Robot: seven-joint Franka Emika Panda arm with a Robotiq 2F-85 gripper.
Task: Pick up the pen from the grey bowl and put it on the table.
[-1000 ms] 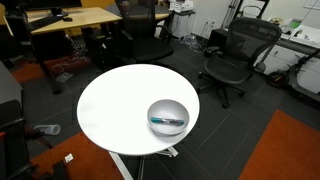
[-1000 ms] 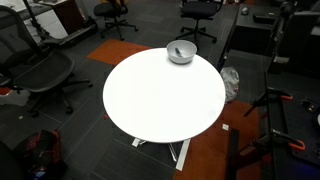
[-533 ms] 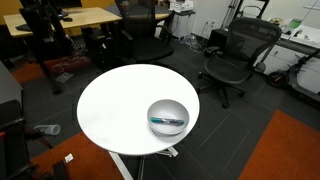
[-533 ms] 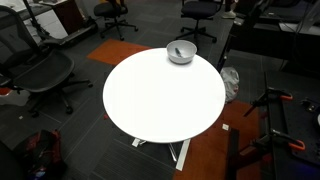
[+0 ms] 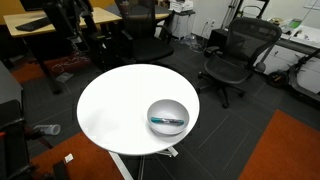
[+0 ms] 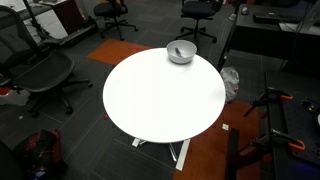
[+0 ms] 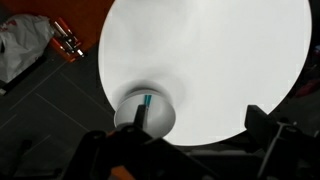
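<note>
Pen [image 5: 167,122], teal-bodied with dark ends, is being cradled inside the grey bowl [image 5: 168,107], which is being borne by the white table [image 5: 115,105] close to its edge in both exterior views. In the wrist view the pen [image 7: 146,102] is being shown lying slantwise in the bowl [image 7: 163,116]. The gripper [image 7: 197,125] is being held clear of the tabletop, its fingers [image 7: 262,122] being held spread wide and gripping nothing.

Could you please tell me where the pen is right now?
The pen lies inside the grey bowl, which sits close to the edge of the round white table in both exterior views; the wrist view shows it there too.
</note>
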